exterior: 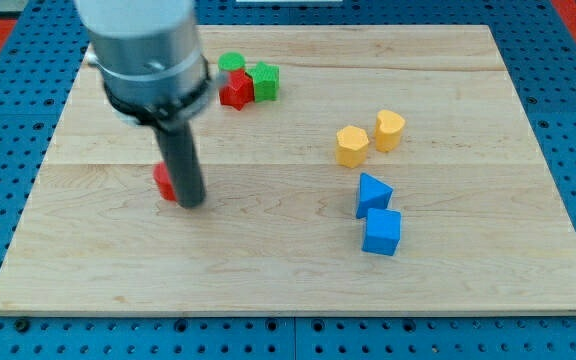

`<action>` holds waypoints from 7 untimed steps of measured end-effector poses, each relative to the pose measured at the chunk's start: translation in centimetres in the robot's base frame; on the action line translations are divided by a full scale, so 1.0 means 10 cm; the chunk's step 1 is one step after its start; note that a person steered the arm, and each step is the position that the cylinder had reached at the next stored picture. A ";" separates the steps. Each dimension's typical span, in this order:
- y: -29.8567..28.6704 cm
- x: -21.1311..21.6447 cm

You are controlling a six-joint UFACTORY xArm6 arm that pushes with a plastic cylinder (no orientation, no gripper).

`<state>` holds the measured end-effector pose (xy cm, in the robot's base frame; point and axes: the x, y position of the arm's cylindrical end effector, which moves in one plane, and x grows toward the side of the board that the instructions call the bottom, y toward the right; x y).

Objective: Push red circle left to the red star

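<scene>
grey cylinder, black collar, dark rod (pixel 184 165)

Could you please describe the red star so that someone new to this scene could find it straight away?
Look to the wooden board's top edge, left of centre, where three small blocks huddle together. The red star is the lowest-left of them, touching the green circle above it and the green block on its right. It is the cluster's only red piece.

Bench (pixel 268 260) pale wood, grain striped. Red circle (pixel 164 181), red star (pixel 234 90). Green circle (pixel 231 62), green star (pixel 265 80). Yellow hexagon (pixel 351 146), yellow heart (pixel 389 130). Blue triangle (pixel 372 193), blue cube (pixel 382 232). Rod (pixel 183 165) dark. Surround blue, pegboard-dotted.
</scene>
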<state>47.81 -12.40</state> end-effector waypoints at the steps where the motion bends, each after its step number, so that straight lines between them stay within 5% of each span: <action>1: -0.02 0.10; 2: -0.62 -0.07; 5: 0.75 -0.42; 6: 0.52 -1.10; 7: 0.57 -1.17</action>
